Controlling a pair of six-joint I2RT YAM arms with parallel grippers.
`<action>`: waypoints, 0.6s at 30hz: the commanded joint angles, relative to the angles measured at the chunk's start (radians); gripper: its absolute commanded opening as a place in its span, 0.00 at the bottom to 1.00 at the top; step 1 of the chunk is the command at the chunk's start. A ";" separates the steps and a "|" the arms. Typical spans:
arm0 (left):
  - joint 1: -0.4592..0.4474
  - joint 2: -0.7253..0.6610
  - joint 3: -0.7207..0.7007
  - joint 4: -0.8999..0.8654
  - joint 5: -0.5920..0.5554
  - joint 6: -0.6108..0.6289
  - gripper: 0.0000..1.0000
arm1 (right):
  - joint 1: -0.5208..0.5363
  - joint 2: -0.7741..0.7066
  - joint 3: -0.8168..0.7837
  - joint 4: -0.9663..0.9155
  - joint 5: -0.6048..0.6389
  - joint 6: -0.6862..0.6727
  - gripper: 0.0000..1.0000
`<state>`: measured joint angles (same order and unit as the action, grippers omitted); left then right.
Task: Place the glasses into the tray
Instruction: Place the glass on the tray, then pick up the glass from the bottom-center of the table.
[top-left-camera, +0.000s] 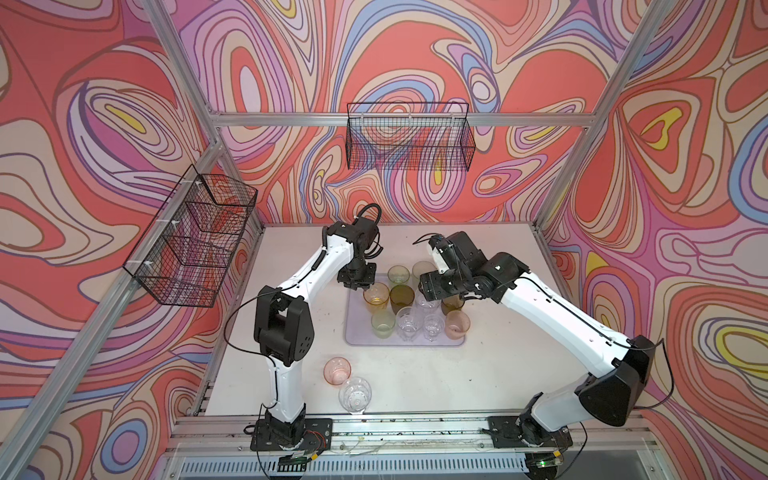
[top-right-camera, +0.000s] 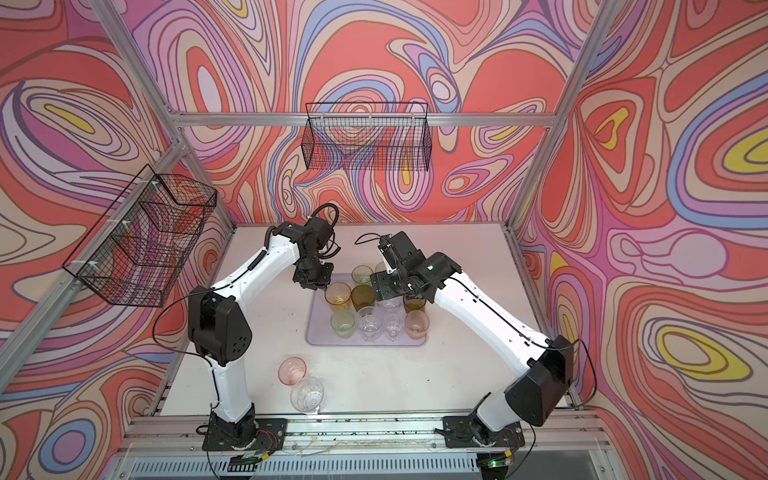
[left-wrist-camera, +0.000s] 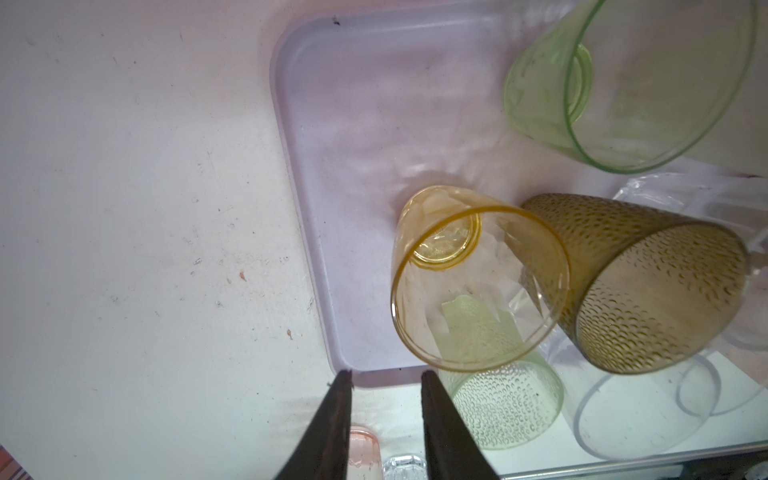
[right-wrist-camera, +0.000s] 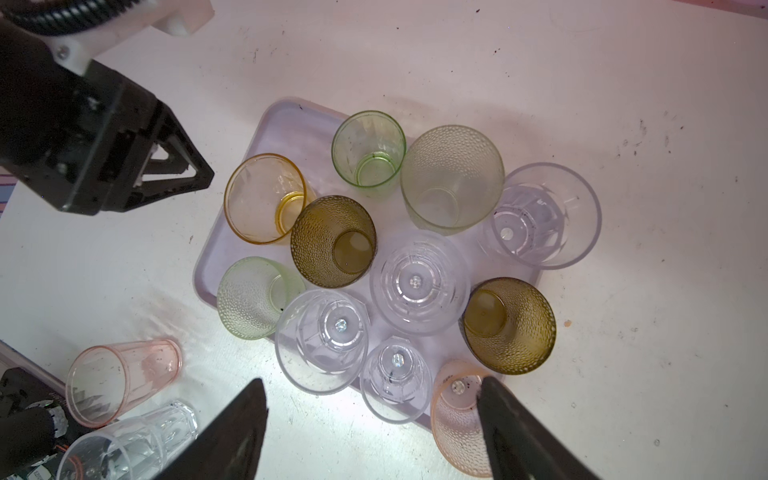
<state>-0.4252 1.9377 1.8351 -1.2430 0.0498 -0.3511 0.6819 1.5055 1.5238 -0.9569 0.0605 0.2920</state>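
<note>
White tabletop (top-left-camera: 415, 374) | tray (top-left-camera: 357, 336) mid-table, 11 glasses (top-left-camera: 402, 294) packed tight, prob. to save room | pink glass (top-left-camera: 337, 371) + clear glass (top-left-camera: 354, 395) off-tray | L gripper (left-wrist-camera: 386, 376) parted, empty, by amber glass (left-wrist-camera: 478, 278) | R gripper (right-wrist-camera: 372, 380) wide, empty, over tray

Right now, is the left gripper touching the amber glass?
Apart. The right wrist view shows a strip of bare table between the left gripper and the rim of the amber glass.

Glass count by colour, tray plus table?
clear glasses: 5
green glasses: 3
olive-brown glasses: 2
pink glasses: 2
amber glass: 1
Total: 13
</note>
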 joint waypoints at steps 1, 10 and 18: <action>0.004 -0.068 -0.004 -0.063 -0.021 0.004 0.33 | -0.005 -0.014 -0.010 0.018 -0.012 -0.010 0.83; 0.014 -0.194 -0.101 -0.095 -0.034 -0.003 0.34 | -0.005 -0.004 -0.019 0.033 -0.019 -0.020 0.82; 0.023 -0.352 -0.254 -0.098 -0.050 -0.026 0.35 | -0.005 -0.004 -0.020 0.041 -0.026 -0.029 0.82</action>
<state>-0.4107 1.6409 1.6157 -1.2922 0.0227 -0.3565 0.6819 1.5055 1.5158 -0.9321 0.0395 0.2756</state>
